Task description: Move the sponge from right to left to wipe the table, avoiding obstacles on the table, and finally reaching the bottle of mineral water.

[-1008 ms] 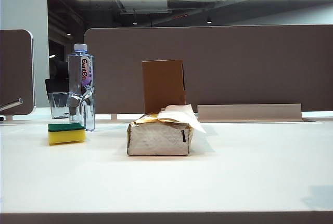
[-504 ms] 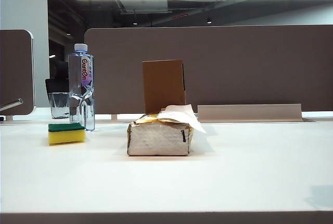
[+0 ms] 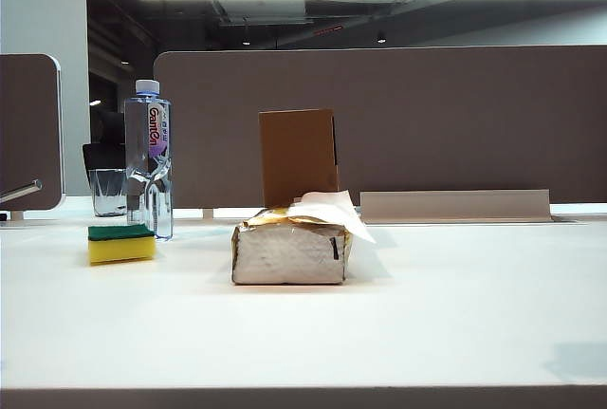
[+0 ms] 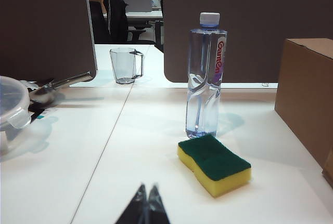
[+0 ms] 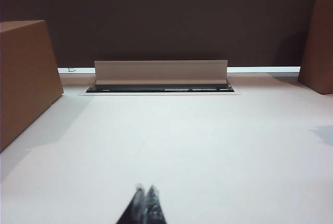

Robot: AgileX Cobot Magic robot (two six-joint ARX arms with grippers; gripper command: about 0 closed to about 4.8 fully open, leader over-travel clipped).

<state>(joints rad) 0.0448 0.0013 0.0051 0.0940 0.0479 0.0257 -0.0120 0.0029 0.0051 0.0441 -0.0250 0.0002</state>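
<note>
Exterior view: the sponge [image 3: 121,244] lies on the table [image 3: 427,314] just beside the bottle of mineral water [image 3: 149,158], on the side away from the tissue pack [image 3: 292,250] and the cardboard box [image 3: 298,155]. No gripper shows here. I judge the wipe finished; a new push on the sponge could tip the bottle.

Left wrist view: the left gripper [image 4: 146,206] is closed and empty, well apart from the sponge [image 4: 214,163], which lies just in front of the bottle [image 4: 205,76].

Right wrist view: the right gripper [image 5: 144,204] is closed too, holds nothing and hangs over bare table [image 5: 208,141], with the box [image 5: 23,73] to 1 side.
</note>
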